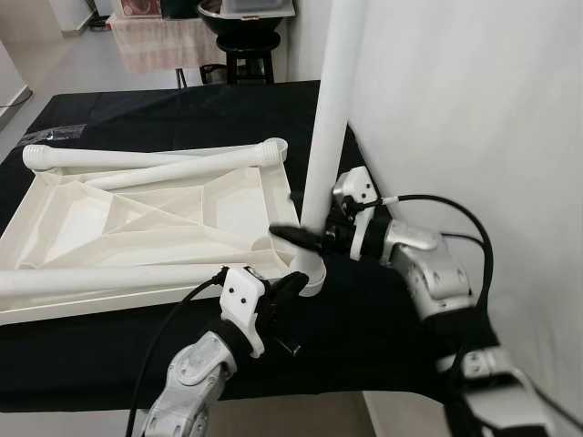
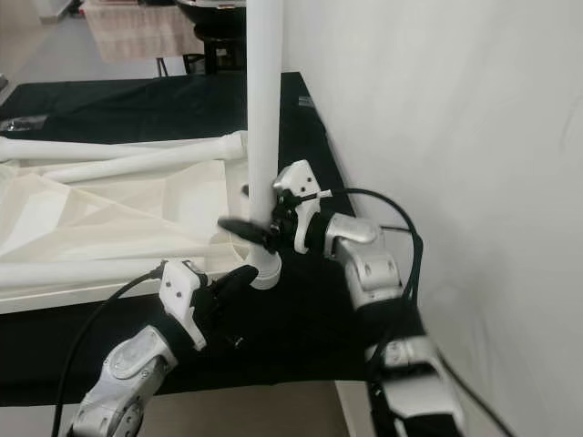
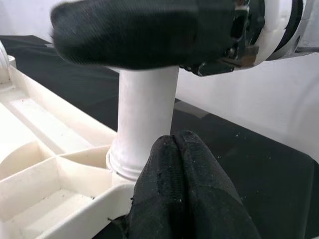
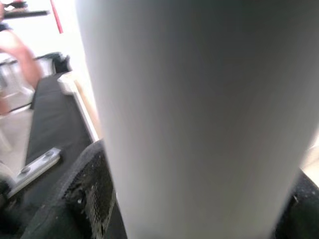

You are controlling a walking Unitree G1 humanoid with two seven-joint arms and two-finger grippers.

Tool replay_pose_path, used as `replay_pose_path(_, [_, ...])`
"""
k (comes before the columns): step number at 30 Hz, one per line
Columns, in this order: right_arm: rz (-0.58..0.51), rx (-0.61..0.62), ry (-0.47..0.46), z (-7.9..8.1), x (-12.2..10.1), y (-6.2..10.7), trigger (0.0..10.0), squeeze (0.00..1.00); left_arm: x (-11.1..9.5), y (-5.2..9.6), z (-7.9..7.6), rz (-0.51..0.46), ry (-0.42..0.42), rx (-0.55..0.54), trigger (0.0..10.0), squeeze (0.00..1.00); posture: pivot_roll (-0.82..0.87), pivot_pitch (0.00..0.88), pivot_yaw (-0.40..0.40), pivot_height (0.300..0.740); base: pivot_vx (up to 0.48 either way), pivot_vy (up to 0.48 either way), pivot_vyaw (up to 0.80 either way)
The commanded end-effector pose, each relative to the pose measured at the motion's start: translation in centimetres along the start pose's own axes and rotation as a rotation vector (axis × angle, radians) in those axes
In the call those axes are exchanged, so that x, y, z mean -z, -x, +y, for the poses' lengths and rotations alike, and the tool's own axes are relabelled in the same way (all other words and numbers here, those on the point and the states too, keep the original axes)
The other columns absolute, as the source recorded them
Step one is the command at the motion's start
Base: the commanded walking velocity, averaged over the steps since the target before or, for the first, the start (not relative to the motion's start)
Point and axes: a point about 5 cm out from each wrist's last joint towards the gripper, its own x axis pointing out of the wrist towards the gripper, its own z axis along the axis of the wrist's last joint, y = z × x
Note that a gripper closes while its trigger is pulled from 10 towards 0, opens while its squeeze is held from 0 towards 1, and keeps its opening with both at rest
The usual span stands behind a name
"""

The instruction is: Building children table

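The white children's table top [image 1: 137, 218] lies upside down on a black cloth. One white leg [image 1: 330, 109] stands upright in its near right corner socket. My right gripper [image 1: 312, 238] is open around this leg low down, a black finger [image 4: 89, 194] on its side. My left gripper [image 1: 290, 284] sits just in front of the socket, its fingertips [image 3: 179, 164] pressed together and shut on nothing, right at the base of the leg [image 3: 144, 114]. Three other legs lie flat on the top: two at the far edge [image 1: 182, 170] and one along the near edge [image 1: 109, 278].
A white wall [image 1: 474, 109] rises close on the right, just behind the upright leg. The black cloth [image 1: 109, 346] ends at the table's near edge below my arms. A black stool [image 1: 246, 45] and a cloth-covered stand [image 1: 164, 41] are at the back.
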Motion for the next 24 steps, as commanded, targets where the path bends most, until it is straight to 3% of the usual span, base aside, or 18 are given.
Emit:
replay_pose_path(1, [0.016, -0.053, -0.004, -0.1, 0.1, -0.4, 10.0, 0.00, 0.6, 0.1, 0.0, 0.019, 0.009, -0.001, 10.0, 0.00, 0.02, 0.048, -0.022, 0.740, 0.000, 0.000, 0.00])
replay_pose_path(2, [0.024, -0.052, -0.011, -0.5, 0.1, -0.5, 10.0, 0.00, 0.6, 0.1, 0.0, 0.020, 0.009, -0.001, 10.0, 0.00, 0.03, 0.044, -0.023, 0.740, 0.000, 0.000, 0.00])
replay_pose_path(3, [0.035, -0.046, -0.018, -0.9, 0.2, -0.6, 7.1, 0.00, 0.6, 0.1, 0.0, 0.021, 0.009, -0.001, 10.0, 0.00, 0.03, 0.044, -0.023, 0.740, 0.000, 0.000, 0.00])
replay_pose_path(4, [0.045, -0.028, -0.021, -1.2, 0.4, -0.8, 1.8, 0.00, 0.6, 0.1, -0.1, 0.021, 0.009, -0.001, 10.0, 0.00, 0.03, 0.040, -0.023, 0.740, 0.000, 0.000, 0.00])
replay_pose_path(5, [0.045, -0.028, -0.021, -1.2, 0.4, -0.8, 1.8, 0.00, 0.6, 0.1, -0.1, 0.021, 0.009, -0.001, 10.0, 0.00, 0.03, 0.040, -0.023, 0.740, 0.000, 0.000, 0.00])
replay_pose_path(6, [0.048, -0.017, -0.050, -1.5, 0.7, -0.8, 0.0, 0.00, 0.7, 0.1, -0.1, 0.021, 0.010, -0.001, 10.0, 0.00, 0.03, 0.041, -0.023, 0.740, 0.000, 0.000, 0.00])
replay_pose_path(13, [0.037, 0.003, -0.085, -1.6, 1.2, -0.2, 0.0, 0.00, 0.6, 0.1, -0.2, 0.020, 0.011, 0.000, 10.0, 0.00, 0.03, 0.049, -0.023, 0.740, 0.000, 0.000, 0.00])
replay_pose_path(19, [0.037, 0.070, -0.055, -1.9, 1.9, 1.3, 0.0, 0.00, 0.5, 0.2, -0.3, 0.016, 0.012, 0.001, 10.0, 0.00, 0.03, 0.064, -0.027, 0.740, 0.000, 0.000, 0.00])
replay_pose_path(24, [0.069, 0.347, -0.049, -2.4, 3.4, 2.6, 0.0, 0.00, 0.4, 0.3, -0.4, 0.014, 0.013, 0.000, 10.0, 0.00, 0.01, 0.074, -0.032, 0.740, 0.000, 0.000, 0.00])
